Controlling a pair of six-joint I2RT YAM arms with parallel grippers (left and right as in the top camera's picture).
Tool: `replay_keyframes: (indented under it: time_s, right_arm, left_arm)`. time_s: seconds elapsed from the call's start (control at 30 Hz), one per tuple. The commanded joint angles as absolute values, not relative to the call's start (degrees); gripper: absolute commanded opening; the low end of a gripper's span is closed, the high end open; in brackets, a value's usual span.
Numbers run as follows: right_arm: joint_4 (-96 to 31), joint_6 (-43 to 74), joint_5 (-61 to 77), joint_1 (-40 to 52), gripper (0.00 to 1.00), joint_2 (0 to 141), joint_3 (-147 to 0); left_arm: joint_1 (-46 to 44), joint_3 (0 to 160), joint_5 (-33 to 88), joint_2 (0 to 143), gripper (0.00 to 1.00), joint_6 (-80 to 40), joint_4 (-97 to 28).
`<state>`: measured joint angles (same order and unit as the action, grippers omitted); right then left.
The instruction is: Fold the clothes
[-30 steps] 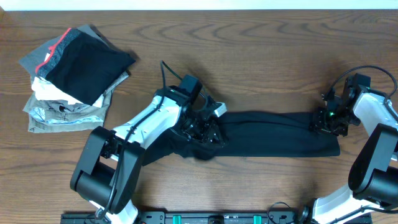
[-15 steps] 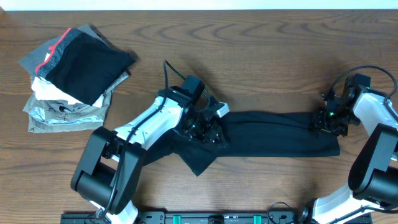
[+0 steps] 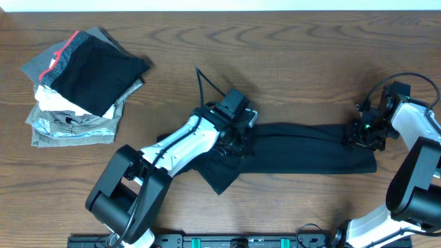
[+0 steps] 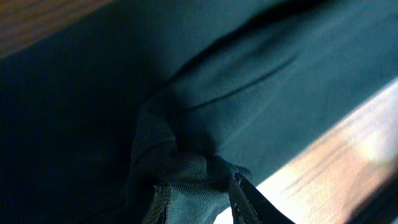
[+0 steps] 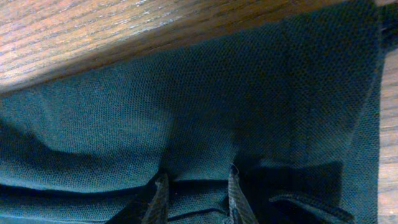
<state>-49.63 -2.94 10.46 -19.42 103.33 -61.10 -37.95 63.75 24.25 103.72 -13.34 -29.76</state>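
The black T-shirt (image 3: 303,148) lies as a long folded strip across the middle and right of the table. My left gripper (image 3: 233,142) is at the strip's left part, part open over a bunch of black fabric, which shows between the fingers in the left wrist view (image 4: 198,198). My right gripper (image 3: 361,134) is at the strip's right end, and its fingers (image 5: 198,190) stand part open at a fold of the shirt (image 5: 205,106). A pointed flap of the shirt (image 3: 219,180) sticks out towards the table's front below the left gripper. The chest logo is hidden.
A stack of folded garments (image 3: 79,86) in grey, white, black and red trim sits at the back left. Bare wooden table (image 3: 289,62) lies behind the shirt. The arm bases stand along the front edge.
My left gripper has moved slightly back, pulling the shirt's left end with it. A pointed flap has come out below it. The right arm has not moved.
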Motion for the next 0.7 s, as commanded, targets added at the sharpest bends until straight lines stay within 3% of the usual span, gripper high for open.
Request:
replay_keyframes:
  time_s: [0.0,0.6,0.67]
  right_arm:
    - [-49.6,-2.2,10.4,-18.9,0.31,102.3,-60.9]
    - [-49.5,-2.2,10.6,-18.9,0.31,102.3,-60.9]
    - [-49.6,-2.2,10.6,-18.9,0.31,102.3,-60.9]
  left_arm:
    - [-39.1,64.4,18.6,103.6,0.33,-22.9,-29.6]
    - [-44.1,64.4,14.3,103.7,0.32,-28.4,-28.3]
    - [-44.1,64.4,14.2,103.7,0.26,-28.4,-28.3]
